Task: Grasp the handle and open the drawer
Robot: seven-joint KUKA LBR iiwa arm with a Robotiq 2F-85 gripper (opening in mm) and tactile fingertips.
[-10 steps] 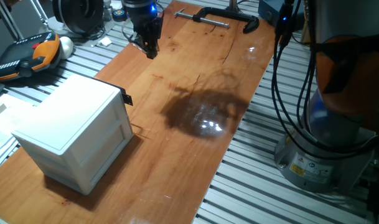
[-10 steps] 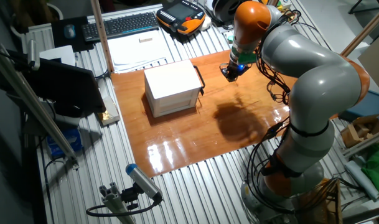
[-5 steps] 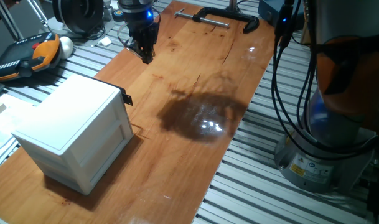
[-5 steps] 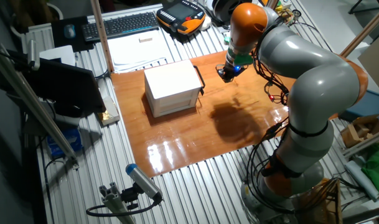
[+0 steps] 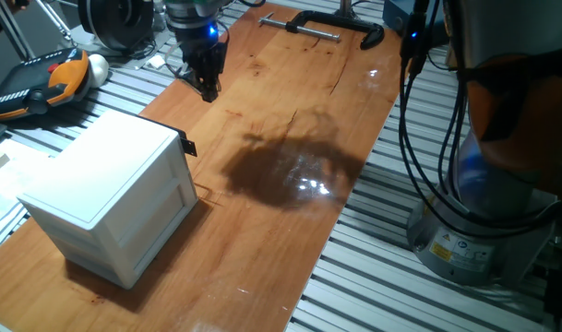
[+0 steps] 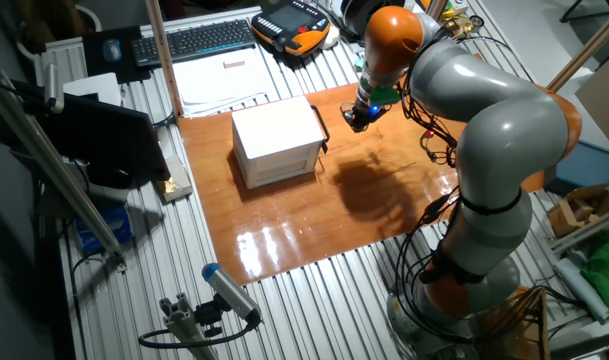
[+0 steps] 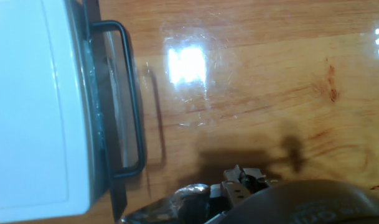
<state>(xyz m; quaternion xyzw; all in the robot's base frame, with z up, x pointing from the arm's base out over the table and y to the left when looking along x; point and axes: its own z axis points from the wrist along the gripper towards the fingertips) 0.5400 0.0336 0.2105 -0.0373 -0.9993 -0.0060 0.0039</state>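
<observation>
The white cabinet [image 5: 105, 175] stands at the left end of the wooden board. The drawer is shut inside it, with its front facing away, hidden from this view. The black handle [image 5: 189, 146] sticks out at the front's top far corner. It also shows in the other fixed view [image 6: 322, 125], and in the hand view [image 7: 134, 99] as a thin black bar. My gripper [image 5: 208, 88] hangs above the board, apart from the handle and beyond it. Its dark fingers taper together and hold nothing. It also shows in the other fixed view [image 6: 359, 118].
The handle's thin dark shadow lies on the board beside the cabinet. A black clamp [image 5: 340, 26] lies at the board's far end. An orange-black pendant [image 5: 41, 81] rests on the slatted table at the left. The robot base [image 5: 502, 184] and cables stand at the right.
The gripper has moved left along the board's far part, closer to the cabinet and its handle. The cabinet and drawer have not moved.
</observation>
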